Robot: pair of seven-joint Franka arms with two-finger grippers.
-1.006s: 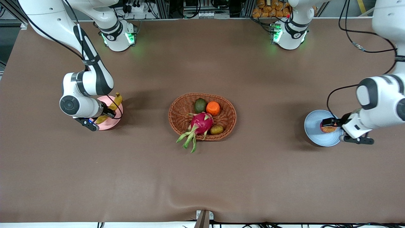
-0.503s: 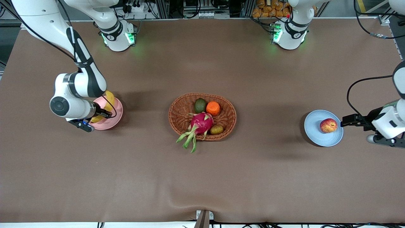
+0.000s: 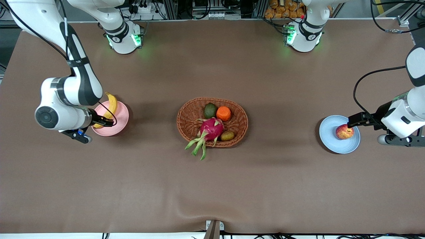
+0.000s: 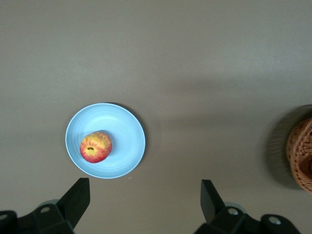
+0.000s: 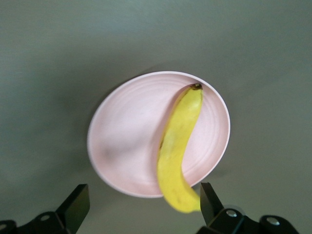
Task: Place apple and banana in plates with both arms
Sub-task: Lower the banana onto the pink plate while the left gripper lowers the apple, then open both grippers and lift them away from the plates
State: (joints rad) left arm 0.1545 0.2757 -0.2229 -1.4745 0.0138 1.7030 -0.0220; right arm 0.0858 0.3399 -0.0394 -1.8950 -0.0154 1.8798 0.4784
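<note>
1. The banana point(image 3: 108, 109) is lying on the pink plate point(image 3: 121, 121) toward the right arm's end of the worktop point(image 3: 212, 186), its long axis crossing the plate, one tip overhanging the rim.
2. The right pincer point(image 3: 105, 122) is hanging over that plate's edge, fingers spread wide and holding nothing; the banana is sitting directly beneath it.
3. The apple point(image 3: 344, 131) is resting on the blue plate point(image 3: 332, 137) toward the left arm's end of the worktop.
4. The left pincer point(image 3: 354, 120) is hovering over the blue plate's rim, fingers wide and holding nothing.
5. Judgement: both placements appear complete; each arm is nearest its own fruit, and the coming move calls only for clearing away.
6. Count: one apple, one banana, two plates, two arms, one basket point(image 3: 239, 114) holding four other fruits.
</note>
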